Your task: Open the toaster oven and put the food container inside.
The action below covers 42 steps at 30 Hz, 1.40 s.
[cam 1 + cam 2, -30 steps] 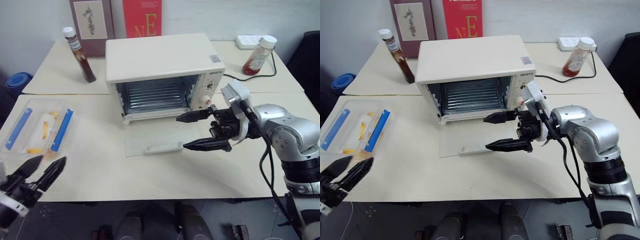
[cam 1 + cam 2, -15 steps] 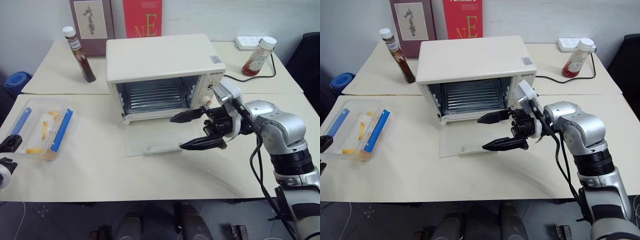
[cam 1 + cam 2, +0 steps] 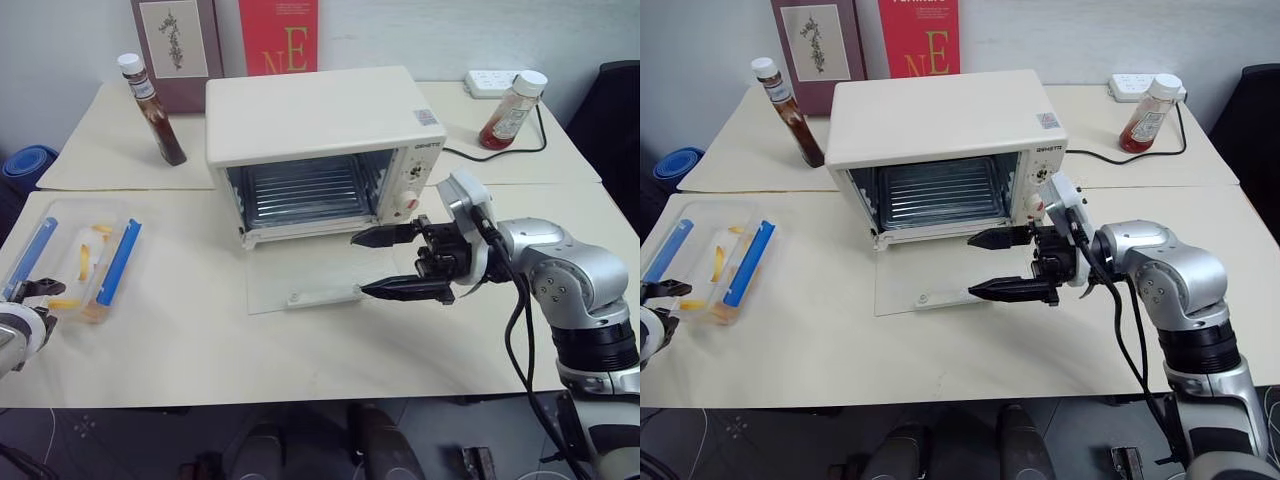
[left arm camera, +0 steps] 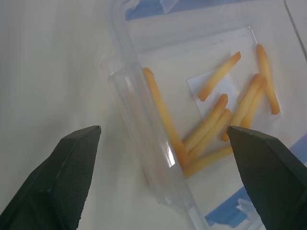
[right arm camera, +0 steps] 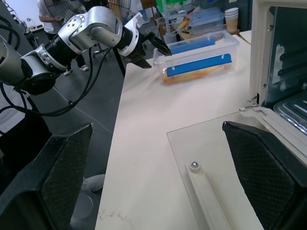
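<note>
Oven stands mid-table with its glass door dropped flat on the tabletop, handle at the near edge, wire rack bare inside; the opening part looks done. Container sits at the left edge of the table, well apart from the oven, blue clips along both long sides, yellow-orange strips lying loose in it. Left gripper hangs at the container's near end, spread wide and holding nothing; in the wrist view the clear end wall runs between the two fingers, one finger over bare table and the other over the box interior. Right gripper hovers over the open door in front of the oven mouth, also spread wide and empty. Step in hand, as I read it: taking hold of the container. Best done by lowering the left fingers so they straddle that end wall, then closing firmly on the rim, since clear thin plastic is likely slick and may flex. Lift level, or the strips will slide. Carry it above the door and handle, not across them. The right gripper sits in the likely path to the rack and should probably clear off first, or steady the box's far end.
</note>
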Motion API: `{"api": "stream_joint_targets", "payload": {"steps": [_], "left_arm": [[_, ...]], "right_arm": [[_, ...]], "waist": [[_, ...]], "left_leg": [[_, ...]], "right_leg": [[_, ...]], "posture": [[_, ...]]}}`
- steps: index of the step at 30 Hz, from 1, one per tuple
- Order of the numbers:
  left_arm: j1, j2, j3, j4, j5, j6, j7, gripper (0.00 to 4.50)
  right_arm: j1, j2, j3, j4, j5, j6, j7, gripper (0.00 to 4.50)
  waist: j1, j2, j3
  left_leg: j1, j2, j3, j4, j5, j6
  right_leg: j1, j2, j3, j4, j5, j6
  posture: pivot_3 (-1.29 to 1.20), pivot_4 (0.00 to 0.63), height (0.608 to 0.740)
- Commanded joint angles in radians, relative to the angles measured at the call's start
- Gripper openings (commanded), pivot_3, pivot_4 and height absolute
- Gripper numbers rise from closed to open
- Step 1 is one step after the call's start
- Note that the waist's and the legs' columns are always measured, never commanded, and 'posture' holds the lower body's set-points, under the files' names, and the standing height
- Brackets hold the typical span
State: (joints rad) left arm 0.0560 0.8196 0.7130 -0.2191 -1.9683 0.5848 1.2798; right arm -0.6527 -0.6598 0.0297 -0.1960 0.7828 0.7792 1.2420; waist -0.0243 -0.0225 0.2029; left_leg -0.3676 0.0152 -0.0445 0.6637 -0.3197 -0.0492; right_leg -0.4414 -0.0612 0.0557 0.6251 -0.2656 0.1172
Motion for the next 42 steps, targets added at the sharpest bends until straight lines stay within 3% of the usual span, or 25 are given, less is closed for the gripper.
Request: {"api": "stream_joint_targets", "payload": {"steps": [1,5,14,16,22,27,33,37,42], "left_arm": [[-0.046,0.031,-0.029,0.037,0.011,-0.001,0.008,4.29],[-0.095,0.029,-0.060,0.098,0.037,0.007,-0.009,3.35],[-0.110,0.106,-0.042,0.212,0.086,0.101,-0.063,0.47],[-0.119,0.144,-0.028,0.261,0.079,0.154,-0.133,0.13],[-0.066,0.283,-0.012,0.342,0.119,0.386,-0.419,0.12],[0.029,0.387,0.039,0.290,0.147,0.587,-0.671,0.12],[0.030,0.511,0.031,0.165,0.126,0.711,-0.833,0.12],[-0.074,0.565,-0.111,0.090,0.021,0.627,-0.814,0.12],[-0.390,0.475,-0.435,0.017,-0.004,0.542,-0.756,0.12]], "right_arm": [[0.003,-0.008,-0.036,-0.043,0.030,0.004,-0.015,4.50],[0.009,-0.016,-0.045,-0.063,0.044,0.012,-0.024,4.50],[0.017,-0.094,-0.090,-0.098,0.089,0.040,-0.009,4.50],[0.021,-0.114,-0.106,-0.096,0.116,0.072,-0.017,4.50],[0.071,-0.151,-0.132,-0.126,0.093,0.044,-0.033,4.50],[0.136,-0.182,-0.181,-0.148,0.114,0.058,-0.059,4.50],[0.257,-0.254,-0.266,-0.170,0.112,0.048,-0.053,4.50],[0.329,-0.267,-0.334,-0.210,0.163,0.070,-0.072,4.50],[0.401,-0.257,-0.397,-0.270,0.199,0.072,-0.135,4.50]], "waist": [[0.000,0.000,0.000],[-0.001,0.000,0.000],[-0.001,0.000,0.000],[-0.001,0.000,0.000],[-0.004,0.000,0.000],[-0.004,0.000,0.000],[0.003,-0.001,0.001],[0.000,0.000,0.001],[0.001,0.000,0.001]], "left_leg": [[0.000,0.000,0.000,0.000,0.000,0.000],[0.000,0.000,0.000,0.000,0.000,0.000],[0.000,0.000,0.000,0.000,0.000,-0.001],[-0.001,0.000,0.000,-0.001,0.000,-0.001],[-0.001,0.000,0.001,-0.001,0.000,0.000],[-0.002,0.000,0.002,-0.003,0.000,0.000],[-0.002,0.000,0.001,-0.003,0.000,0.000],[-0.002,-0.001,0.002,-0.003,0.000,0.000],[-0.002,-0.001,0.002,-0.003,0.000,0.000]], "right_leg": [[0.000,0.000,0.000,0.000,0.000,0.000],[0.000,0.000,0.000,0.000,0.000,0.000],[0.000,0.000,0.000,-0.001,0.000,0.000],[0.000,0.000,0.000,-0.001,0.000,0.000],[-0.001,0.000,0.000,-0.002,0.000,0.000],[-0.002,0.000,0.000,-0.003,0.000,-0.001],[-0.002,0.000,0.000,-0.004,-0.001,-0.002],[-0.002,-0.001,0.001,-0.004,-0.001,-0.002],[-0.002,-0.001,0.001,-0.003,0.000,0.000]], "posture": [[0.00,0.150,0.740],[0.00,0.150,0.740],[0.00,0.150,0.740],[0.00,0.150,0.740],[0.00,0.150,0.740],[0.00,0.150,0.740],[0.00,0.150,0.740],[0.00,0.150,0.740],[0.00,0.150,0.740]]}}
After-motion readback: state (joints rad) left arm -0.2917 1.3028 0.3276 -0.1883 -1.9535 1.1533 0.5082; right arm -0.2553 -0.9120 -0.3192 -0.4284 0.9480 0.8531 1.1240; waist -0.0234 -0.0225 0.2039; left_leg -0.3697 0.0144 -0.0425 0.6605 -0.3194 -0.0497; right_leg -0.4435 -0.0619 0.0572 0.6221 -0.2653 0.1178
